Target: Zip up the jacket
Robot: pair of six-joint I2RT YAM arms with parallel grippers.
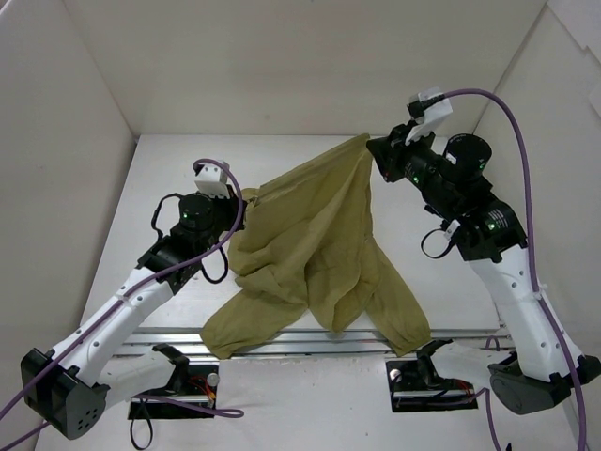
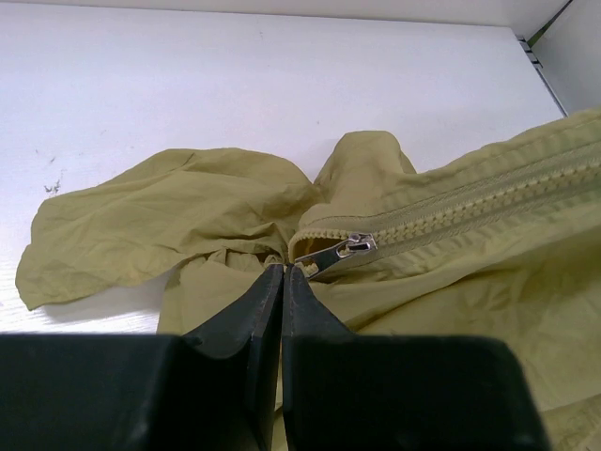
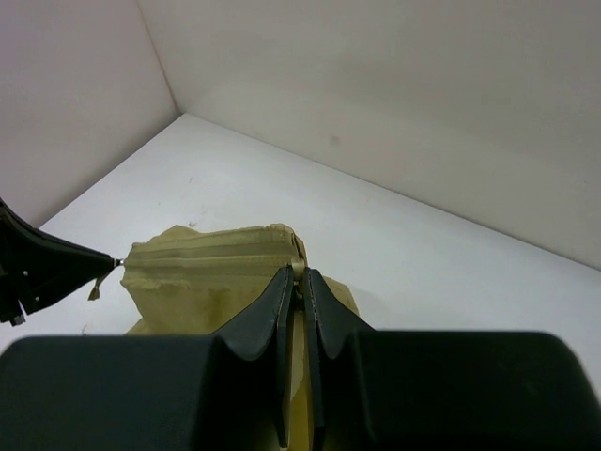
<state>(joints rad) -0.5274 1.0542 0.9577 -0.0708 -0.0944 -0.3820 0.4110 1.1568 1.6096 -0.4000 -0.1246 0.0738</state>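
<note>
One jacket (image 1: 310,244) is hanging between two arms over the white desk (image 1: 169,160). On the left, the left end effector (image 1: 242,195) is gripping the zipper's pull tab with its fingers (image 2: 258,310) pressed together. It appears to be pinching the pull tab of the one silver slider (image 2: 352,247), though the exact hold is hard to make out. The single zipper (image 2: 470,202) is running from that slider toward the right, its teeth meshed along the stretch in view. In the middle, the olive cloth is sagging, its lower part spilling onto the desk near the arm bases. On the right, the right end effector (image 1: 376,150) is holding the higher corner off the desk, its fingers (image 3: 272,310) clamped together on a folded edge.
</note>
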